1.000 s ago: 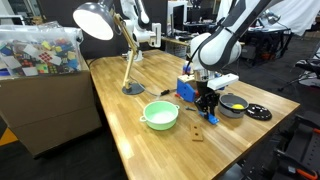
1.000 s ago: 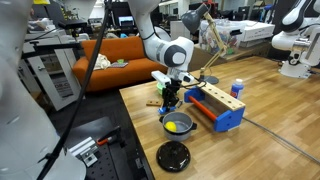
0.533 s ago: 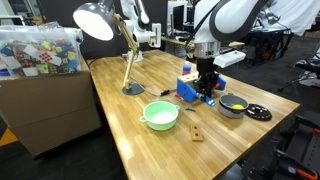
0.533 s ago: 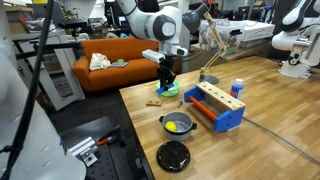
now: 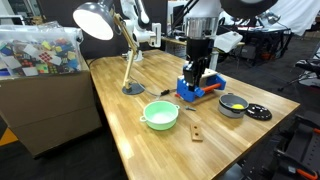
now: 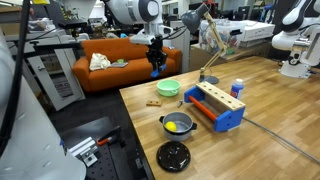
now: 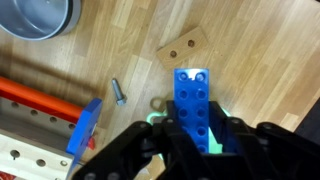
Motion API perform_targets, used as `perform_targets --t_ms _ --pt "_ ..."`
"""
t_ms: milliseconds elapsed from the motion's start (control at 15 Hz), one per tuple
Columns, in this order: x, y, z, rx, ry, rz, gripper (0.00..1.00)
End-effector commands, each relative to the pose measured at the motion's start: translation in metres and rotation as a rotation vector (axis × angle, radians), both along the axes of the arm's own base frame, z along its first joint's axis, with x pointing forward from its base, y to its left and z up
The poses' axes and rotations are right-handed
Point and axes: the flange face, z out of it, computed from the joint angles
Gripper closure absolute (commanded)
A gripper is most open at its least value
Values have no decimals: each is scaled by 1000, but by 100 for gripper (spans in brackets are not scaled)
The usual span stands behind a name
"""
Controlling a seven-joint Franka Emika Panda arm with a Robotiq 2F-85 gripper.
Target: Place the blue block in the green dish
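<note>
My gripper [image 7: 195, 135] is shut on the blue block [image 7: 192, 98], a thin studded bright blue piece that sticks out forward between the fingers. In both exterior views the gripper [image 5: 193, 76] [image 6: 156, 68] hangs well above the table. The green dish [image 5: 160, 114] stands empty on the wood, in front of and to the left of the gripper. It also shows in an exterior view [image 6: 169, 88] just beyond the gripper. In the wrist view only a sliver of pale green [image 7: 216, 137] shows behind the block.
A big blue box with red-orange parts [image 5: 203, 90] [image 6: 216, 106] stands beside the dish. A dark grey bowl [image 5: 233, 105] [image 6: 177, 124] holds something yellow, near a black disc [image 5: 259, 113] [image 6: 173, 155]. A brown wooden piece [image 7: 182, 47] [image 5: 196, 132] and a screw [image 7: 117, 92] lie on the wood. A desk lamp [image 5: 130, 60] stands behind.
The gripper has risen from the table surface beside the grey bowl with the blue block in it, and has moved away from the bowl to a spot high up by the green dish.
</note>
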Motion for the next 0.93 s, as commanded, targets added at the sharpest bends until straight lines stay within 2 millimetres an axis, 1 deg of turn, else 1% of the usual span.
perform_targets --t_ms 0,67,133,333,600,667,800,867 --pt "15 16 1 -5 -18 67 90" --pt "18 20 1 -9 -20 79 90" --pt "9 14 4 3 -17 42 65" --pt "16 19 -1 4 -14 54 65" --pt "16 19 -1 4 -14 56 65" --pt "18 21 0 3 -36 52 90" --pt "27 28 1 -23 -90 64 90" --pt "34 35 0 -37 -112 76 90"
